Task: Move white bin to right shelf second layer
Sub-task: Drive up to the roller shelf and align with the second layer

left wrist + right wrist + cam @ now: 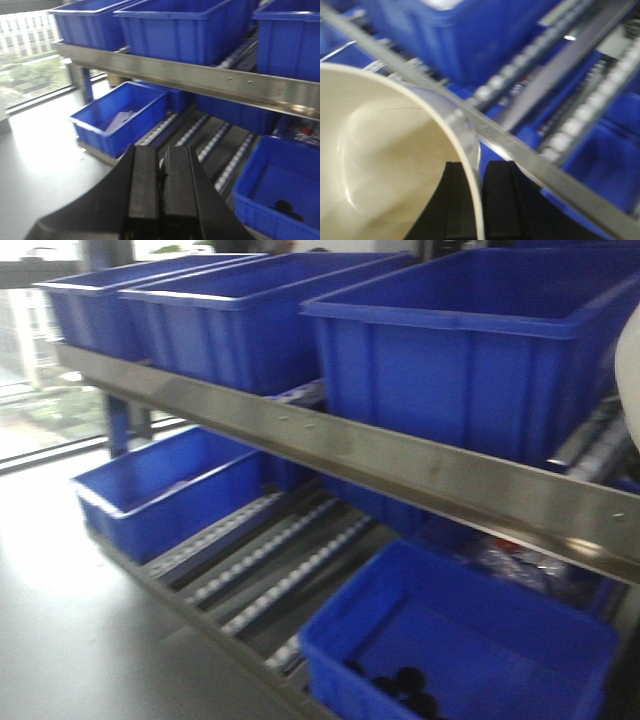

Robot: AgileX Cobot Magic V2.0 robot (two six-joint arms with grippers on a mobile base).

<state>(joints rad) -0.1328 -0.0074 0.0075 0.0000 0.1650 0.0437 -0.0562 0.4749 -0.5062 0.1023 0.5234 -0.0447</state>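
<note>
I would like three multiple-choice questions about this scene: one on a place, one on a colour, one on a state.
1. Where is the white bin? A. on the floor B. in the right claw C. on the upper rack level
2. What colour are the large crates? A. green B. blue C. red
3. How is the left claw? A. open B. holding a crate C. shut, empty
Answers: 1 B, the claw pinches the bin's wall; 2 B, every crate in view is blue; 3 C, it is closed with nothing inside.
</note>
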